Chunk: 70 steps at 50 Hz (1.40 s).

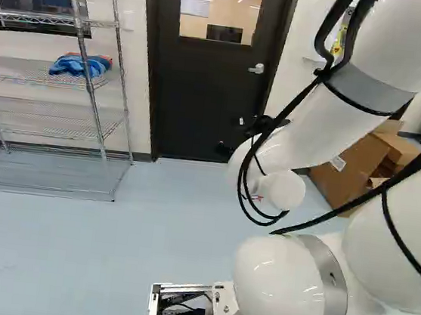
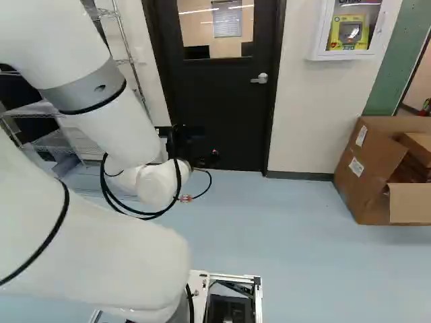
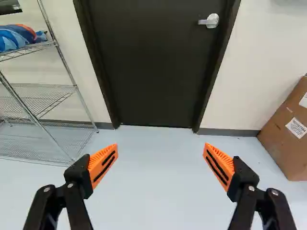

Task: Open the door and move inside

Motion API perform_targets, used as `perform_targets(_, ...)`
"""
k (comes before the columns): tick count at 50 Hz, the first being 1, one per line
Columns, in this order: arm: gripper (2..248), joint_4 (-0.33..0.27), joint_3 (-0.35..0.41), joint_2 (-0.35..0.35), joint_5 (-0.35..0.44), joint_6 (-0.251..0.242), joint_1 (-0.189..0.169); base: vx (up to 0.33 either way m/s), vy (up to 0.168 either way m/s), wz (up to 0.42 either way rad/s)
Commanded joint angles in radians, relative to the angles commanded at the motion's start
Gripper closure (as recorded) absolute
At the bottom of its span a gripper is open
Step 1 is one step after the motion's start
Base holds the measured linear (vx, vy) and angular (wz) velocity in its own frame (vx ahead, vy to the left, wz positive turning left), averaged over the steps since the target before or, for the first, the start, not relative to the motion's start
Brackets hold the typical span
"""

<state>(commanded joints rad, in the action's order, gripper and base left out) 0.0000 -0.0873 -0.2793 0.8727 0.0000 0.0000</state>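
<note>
- A black door [image 3: 148,67] with a silver lever handle [image 3: 210,21] stands closed ahead of the black two-fingered gripper [image 2: 202,145].
- Its orange-padded jaws stand wide apart, released.
- A silver wire shelving rack [image 1: 91,89] bearing a blue bundle [image 1: 69,65] flanks the door in the left base view.
- An open brown cardboard box [image 2: 374,161] sits by the wall in the right base view.

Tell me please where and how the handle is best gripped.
Probably best by the lever of the handle, near its free end, coming straight from the front with the jaws above and below. The lever lies about level, reaching from its round base toward the middle of the door.
</note>
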Motion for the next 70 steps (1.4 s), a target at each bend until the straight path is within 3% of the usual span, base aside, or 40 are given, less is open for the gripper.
perform_targets(59, 3, 0.000, 0.000, 0.000, 0.000, 0.000, 0.000, 0.129, -0.001, -0.010)
perform_targets(70, 3, 0.000, 0.000, 0.000, 0.000, 0.000, 0.000, 0.154, -0.034, -0.205)
